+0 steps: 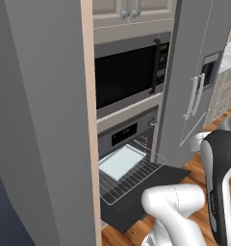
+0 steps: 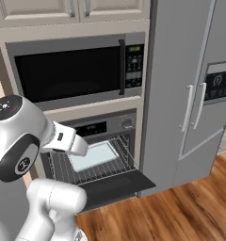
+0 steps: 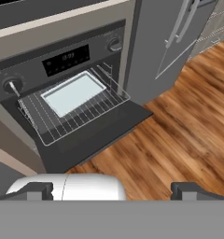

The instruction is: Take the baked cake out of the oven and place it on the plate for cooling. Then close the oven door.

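The oven (image 1: 127, 132) (image 2: 105, 126) (image 3: 67, 58) stands open below the microwave. Its oven door (image 1: 122, 211) (image 2: 119, 183) (image 3: 95, 135) lies folded down flat. The wire rack (image 1: 136, 178) (image 3: 48, 126) is pulled out over the door. On the rack rests a pale baking tray, with no cake on it. My gripper (image 3: 114, 191) hangs well back from the oven, above the floor. It is open wide with nothing between its fingertips (image 3: 39, 190). The plate is out of view.
A black-windowed microwave (image 1: 127, 74) (image 2: 72, 70) sits above the oven. The grey fridge (image 1: 194, 72) (image 2: 190, 94) stands to its right, and a tall grey panel (image 1: 40, 120) rises at the left. Wood floor (image 3: 179, 126) spreads in front of the door.
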